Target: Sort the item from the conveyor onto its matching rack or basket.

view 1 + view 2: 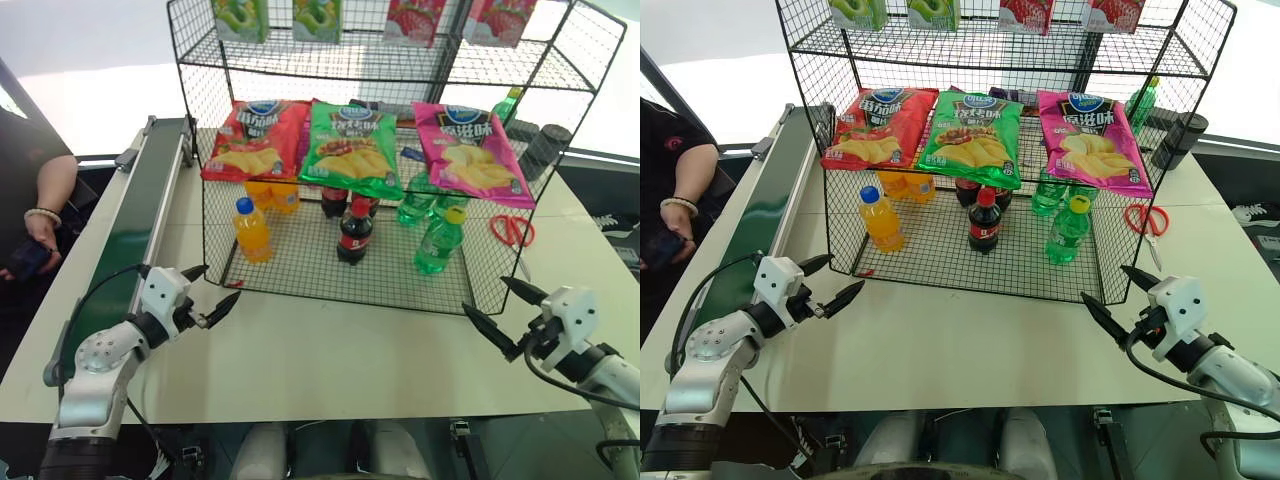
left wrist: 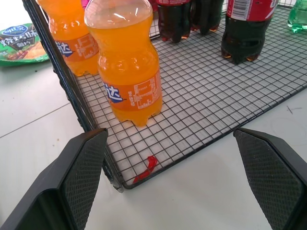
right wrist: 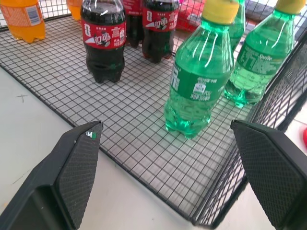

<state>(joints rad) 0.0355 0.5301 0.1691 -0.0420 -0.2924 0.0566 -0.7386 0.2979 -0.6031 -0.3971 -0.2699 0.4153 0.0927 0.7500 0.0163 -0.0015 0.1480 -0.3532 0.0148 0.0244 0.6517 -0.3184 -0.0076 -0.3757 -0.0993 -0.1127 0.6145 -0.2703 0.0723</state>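
Note:
The conveyor [image 1: 128, 232] runs along the table's left side, and its dark-green belt is bare where I see it. The black wire rack [image 1: 300, 283] stands mid-table. A green bottle with a yellow cap [image 1: 440, 243] stands upright at the front right of the rack's tray, also the green bottle [image 3: 199, 76] in the right wrist view, with two more green ones behind it. My left gripper [image 1: 223, 280] hovers open and empty off the rack's front left corner. My right gripper [image 1: 483, 293] hovers open and empty off the front right corner.
An orange bottle [image 1: 252, 230] and a cola bottle [image 1: 354, 232] stand in the tray, with more behind. Chip bags [image 1: 352, 148] hang above them. Red scissors [image 1: 512, 230] lie right of the rack. A person's arm [image 1: 45, 195] rests beyond the conveyor.

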